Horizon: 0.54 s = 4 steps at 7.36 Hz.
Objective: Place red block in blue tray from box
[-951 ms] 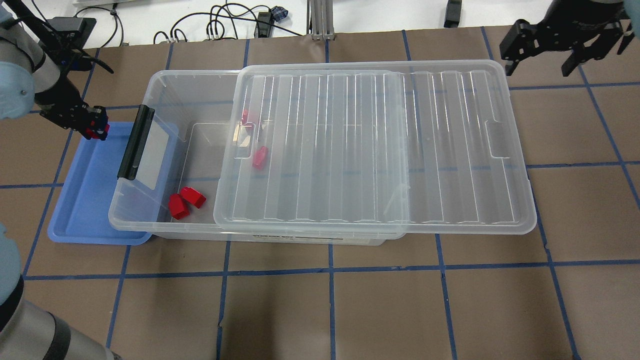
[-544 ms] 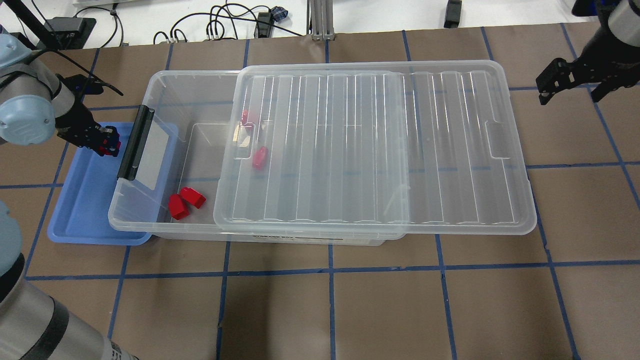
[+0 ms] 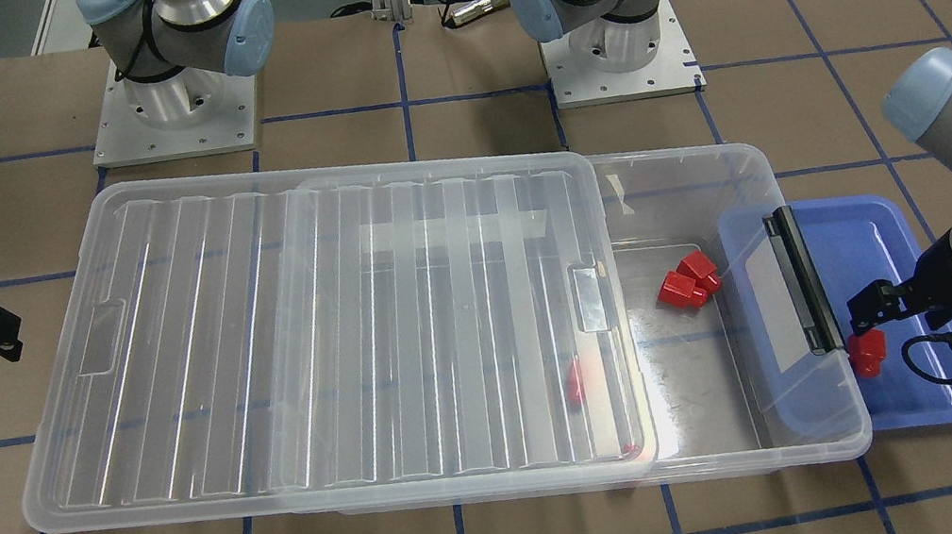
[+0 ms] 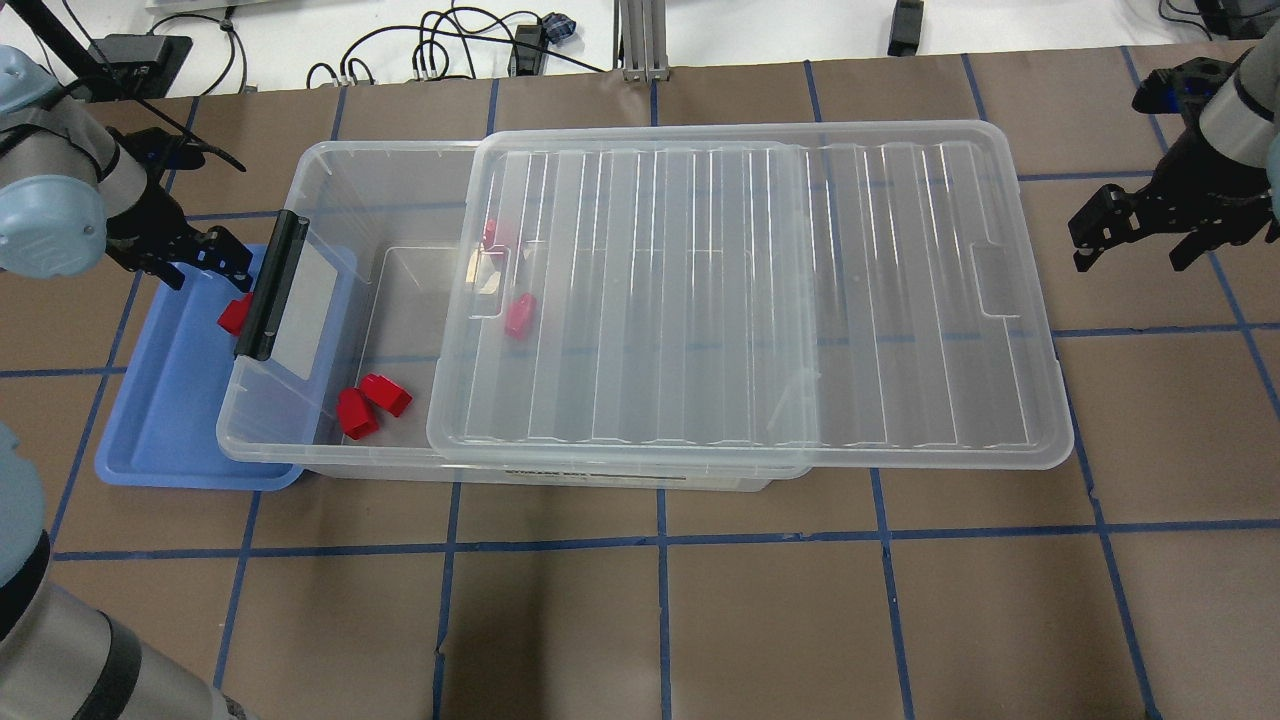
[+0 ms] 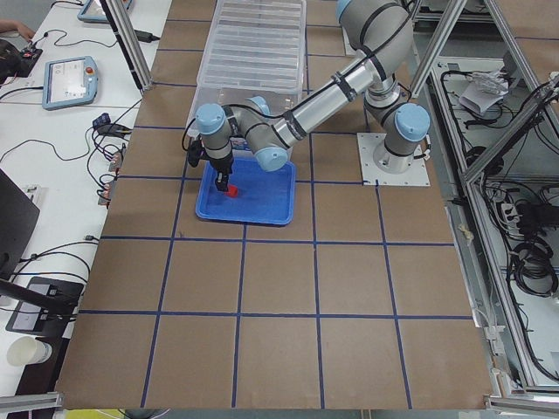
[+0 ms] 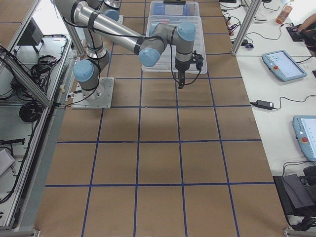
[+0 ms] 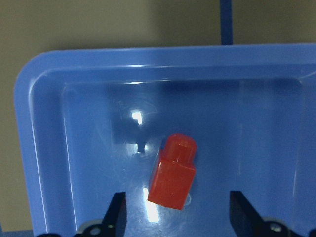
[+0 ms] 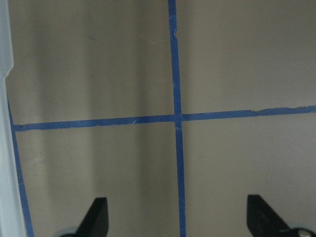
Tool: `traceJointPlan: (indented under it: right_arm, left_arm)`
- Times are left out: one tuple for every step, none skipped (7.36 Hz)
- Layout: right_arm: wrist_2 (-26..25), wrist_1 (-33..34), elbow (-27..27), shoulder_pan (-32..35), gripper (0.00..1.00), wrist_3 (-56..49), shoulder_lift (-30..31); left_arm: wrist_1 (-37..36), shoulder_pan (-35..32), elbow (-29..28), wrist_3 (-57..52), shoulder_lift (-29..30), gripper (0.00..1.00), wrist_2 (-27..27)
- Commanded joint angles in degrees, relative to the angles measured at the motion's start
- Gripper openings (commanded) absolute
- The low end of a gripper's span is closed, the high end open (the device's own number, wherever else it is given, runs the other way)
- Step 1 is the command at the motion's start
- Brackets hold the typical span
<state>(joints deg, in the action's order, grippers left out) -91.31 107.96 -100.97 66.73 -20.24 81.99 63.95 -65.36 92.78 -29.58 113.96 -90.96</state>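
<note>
Currently the left gripper (image 4: 210, 265) hangs wide open and empty above the blue tray (image 7: 39, 148); the red block (image 7: 173, 173) lies between its fingers (image 7: 116, 217), apparently resting on the tray floor, lower centre of the wrist view. The right gripper (image 8: 177, 212) is spread wide over the table (image 8: 237, 59)

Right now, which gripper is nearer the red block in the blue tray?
Left. The left gripper hangs open just above the red block lying in the blue tray; the right gripper is at the opposite end, beyond the ribbed lid.
</note>
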Motion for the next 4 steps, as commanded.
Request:
traceJointPlan:
  right_arm:
    - [0.87, -0.12, -0.46, 1.46, 1.00, 0.98, -0.43]
    - [0.87, 0.06, -0.46, 3.56, 1.00, 2.47, -0.43]
    - [0.70, 0.06, -0.37, 4.89, 1.00, 3.96, -0.69]
    - [0.87, 0.14, -0.28, 6.46, 1.00, 5.46, -1.04]
  left_arm:
    - [14.53, -6.24, -5.89, 8.95, -7.58, 1.00, -0.36]
    - [23.67, -9.93, -11.07, 14.15, -10.22, 1.00, -0.27]
    - [25.33, -15.36, -13.30, 19.24, -11.99, 1.00, -0.18]
    - [25.52, -21.77, -13.23, 24.52, -14.44, 1.00, -0.44]
